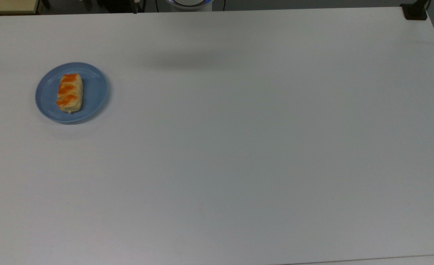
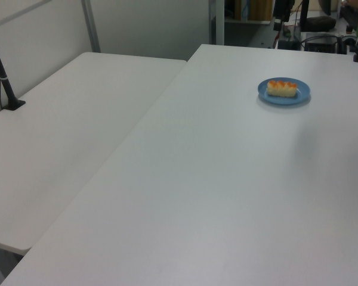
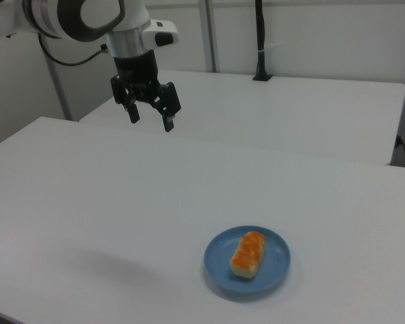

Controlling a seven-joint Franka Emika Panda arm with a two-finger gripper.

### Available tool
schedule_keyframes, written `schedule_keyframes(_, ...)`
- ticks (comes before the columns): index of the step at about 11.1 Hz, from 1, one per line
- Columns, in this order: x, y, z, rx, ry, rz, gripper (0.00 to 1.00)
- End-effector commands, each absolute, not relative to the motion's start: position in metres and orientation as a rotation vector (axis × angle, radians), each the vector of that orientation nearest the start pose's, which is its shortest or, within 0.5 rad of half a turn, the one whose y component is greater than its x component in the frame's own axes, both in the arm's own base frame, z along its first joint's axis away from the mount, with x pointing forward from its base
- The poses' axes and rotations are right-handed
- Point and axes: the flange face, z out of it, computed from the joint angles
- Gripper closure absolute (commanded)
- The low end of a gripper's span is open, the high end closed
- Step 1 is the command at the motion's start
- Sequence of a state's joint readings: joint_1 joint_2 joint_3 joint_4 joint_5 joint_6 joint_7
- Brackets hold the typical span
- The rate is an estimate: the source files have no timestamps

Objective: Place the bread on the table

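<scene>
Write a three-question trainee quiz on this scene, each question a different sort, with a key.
1. True or false: the bread already lies directly on the table.
2. Multiple choice: in the right view, the gripper is (A) shut on the bread, (B) open and raised above the table, away from the plate, (C) resting on the plate.
3. Fill in: the bread sits on a round, light-____ plate.

Key: 1 false, it lies on the plate; 2 B; 3 blue.
</scene>
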State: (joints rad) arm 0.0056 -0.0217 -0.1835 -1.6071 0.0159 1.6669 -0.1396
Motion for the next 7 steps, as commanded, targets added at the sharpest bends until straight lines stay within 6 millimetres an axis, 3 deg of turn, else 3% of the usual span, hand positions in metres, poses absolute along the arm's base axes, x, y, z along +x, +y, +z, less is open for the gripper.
schedule_keyframes(1, 0.5449, -0.1050, 0.6279, -3.132, 0.047, -0.128, 0.00)
schedule_keyframes(7, 0.5445, -0.1058, 0.6257, -3.132, 0.009, -0.114, 0.00)
